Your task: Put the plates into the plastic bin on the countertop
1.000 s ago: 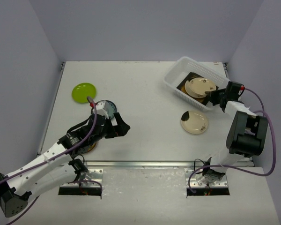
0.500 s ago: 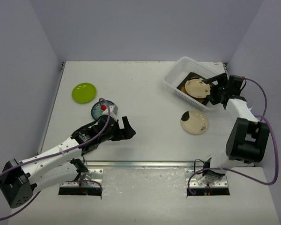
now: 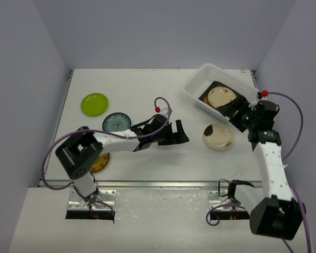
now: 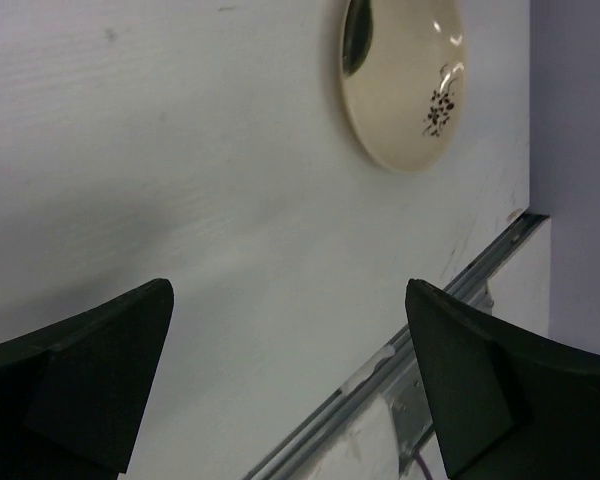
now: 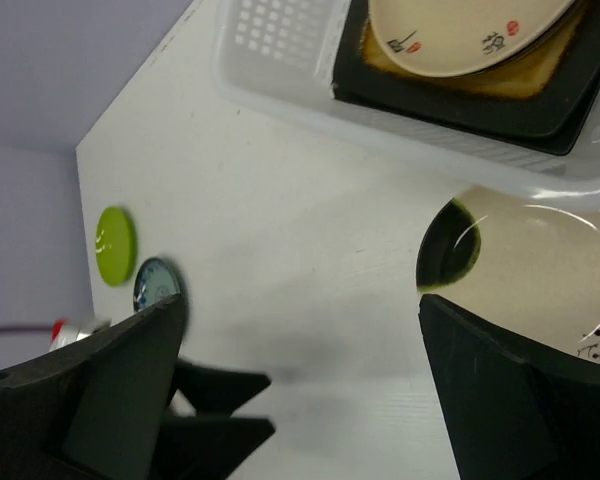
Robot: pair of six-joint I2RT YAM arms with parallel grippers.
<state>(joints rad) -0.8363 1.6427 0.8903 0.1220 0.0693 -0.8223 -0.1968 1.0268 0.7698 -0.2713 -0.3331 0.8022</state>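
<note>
The plastic bin (image 3: 196, 79) sits at the upper right of the top view, turned at an angle on the countertop (image 3: 147, 89). Inside it you have a dark-rimmed square plate (image 5: 540, 110) lying flat, with an amber centre showing at its edge, and a cream round plate (image 3: 221, 96) resting on top of it.

Just below the bin in that view, outside it, a second cream plate with a dark patch (image 3: 218, 137) lies on the countertop. In the right wrist view its rim runs close under the bin's near wall; you cannot tell whether the two touch.

Your right gripper (image 5: 302, 340) hovers over the bin's near corner and that loose plate. Its fingers (image 5: 110, 390) are spread wide and nothing is between them.

Your left gripper (image 3: 178, 133) is at the centre of the top view, pointing right toward the loose cream plate but well short of it. Its jaws also stand wide apart and hold nothing.

Further left lie the blue-patterned plate (image 3: 116, 123) and, toward the upper left, the lime green plate (image 3: 94, 104), apart from each other. A yellow-brown plate (image 3: 101, 164) peeks out at lower left, mostly hidden under the left arm.
</note>
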